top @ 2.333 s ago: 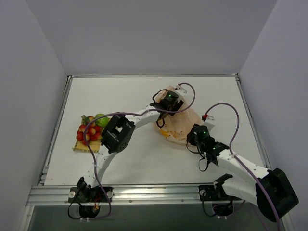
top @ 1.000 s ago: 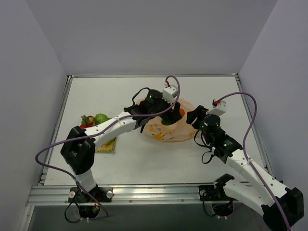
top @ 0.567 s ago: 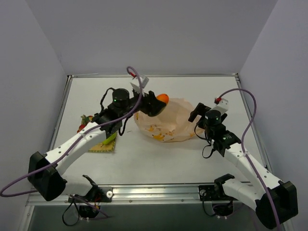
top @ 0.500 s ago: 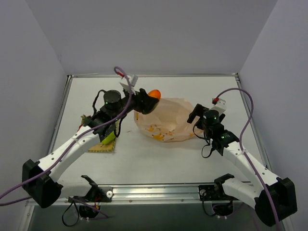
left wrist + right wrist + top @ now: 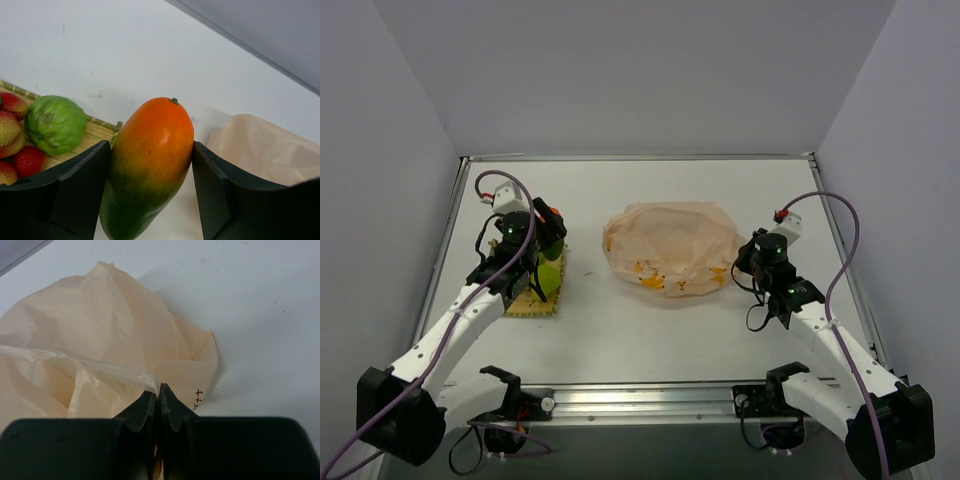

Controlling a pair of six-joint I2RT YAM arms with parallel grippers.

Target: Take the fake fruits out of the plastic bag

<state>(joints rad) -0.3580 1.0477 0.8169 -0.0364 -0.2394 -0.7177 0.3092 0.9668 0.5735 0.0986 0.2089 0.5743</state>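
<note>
We see the left claw (image 5: 150, 150) clamped on the orange-and-green plastic mango (image 5: 149, 165), with one dark finger against each flank and the stem end pointing up. Behind it, at the lower left of the wrist view, the edge of the square yellow woven mat (image 5: 97, 131) shows. On the mat a bumpy green plastic fruit (image 5: 55, 124) lies just beside the red plastic berry bunch (image 5: 14, 134). From above, the crinkly peach-orange plastic bag (image 5: 670, 240) with yellow banana prints lies slumped at the centre of the white tabletop (image 5: 620, 335), well apart from the mat. At the bag's right edge the right claw (image 5: 156, 391) has its fingertips pressed together, pinching the thin rim.
</note>
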